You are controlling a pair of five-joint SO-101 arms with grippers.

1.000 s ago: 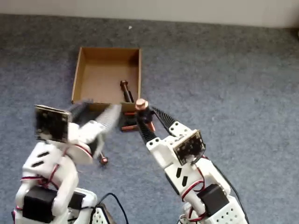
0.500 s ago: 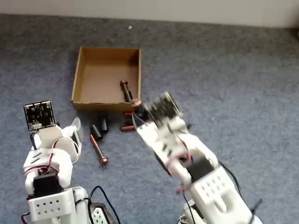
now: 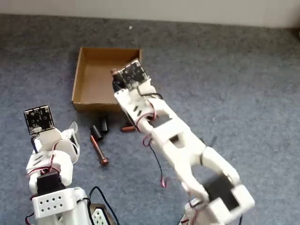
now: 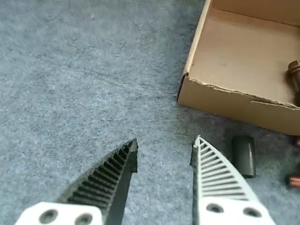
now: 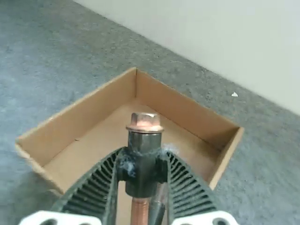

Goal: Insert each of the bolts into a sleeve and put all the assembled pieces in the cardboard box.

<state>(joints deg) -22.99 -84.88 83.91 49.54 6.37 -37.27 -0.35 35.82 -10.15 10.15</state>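
- Your right gripper [image 5: 143, 157] is clamped on an assembled piece [image 5: 142, 164], a black sleeve with a copper bolt through it.
- The piece's long axis runs along the fingers. Its hex head [image 5: 145, 122] sticks out past the fingertips and the bare shank comes out of the sleeve's other end, back toward the wrist.
- The held piece hangs over the open cardboard box [image 5: 79, 122], above its floor, not touching it.
- In the high view your right arm [image 3: 164, 131] stretches from the base out over the box's [image 3: 96, 77] right half.
- Your left gripper [image 4: 165, 143] has its jaws apart and holds nothing. It hovers over the grey carpet [image 3: 225, 84] near the box's front wall [image 4: 225, 101].
- Your left arm [image 3: 49, 150] is folded back by its base.
- A loose sleeve [image 4: 244, 156] lies on the carpet just in front of the box. From the high view it may be two sleeves [image 3: 99, 127] touching, hard to say.
- A loose bolt [image 3: 98, 150] lies near the sleeve, head toward the robot's base and tip toward the box.
- Another bolt [image 3: 127, 126] lies along the front wall, partly under your right arm.
- A second dark piece [image 4: 294, 77] lies on the box floor.
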